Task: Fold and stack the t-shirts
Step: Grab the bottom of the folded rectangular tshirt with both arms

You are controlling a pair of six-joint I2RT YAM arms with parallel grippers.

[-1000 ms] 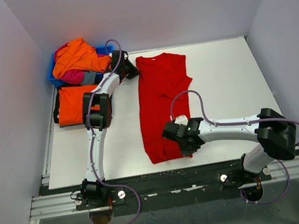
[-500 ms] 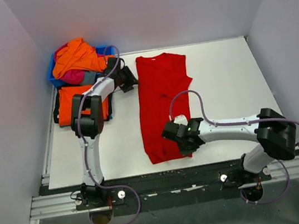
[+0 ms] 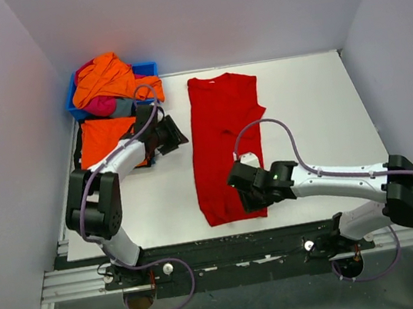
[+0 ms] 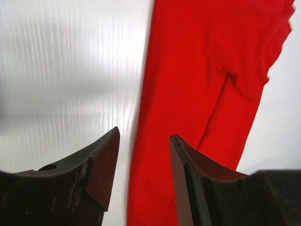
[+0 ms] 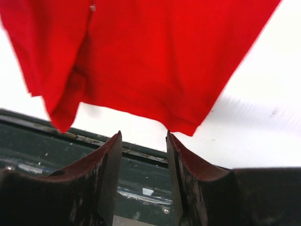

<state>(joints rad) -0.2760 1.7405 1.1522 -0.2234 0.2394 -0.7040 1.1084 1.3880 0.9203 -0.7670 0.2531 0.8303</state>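
The left fingers are held apart with nothing between them, and the long edge of the red t-shirt, spread lengthwise on the white worktop, is seen just ahead of their tips. The right fingers are likewise parted and empty, held over the shirt's near end, with a corner of its hem just beyond their tips. A folded orange t-shirt is laid to the left of the left fingers, and further back a heap of shirts is piled in a blue bin.
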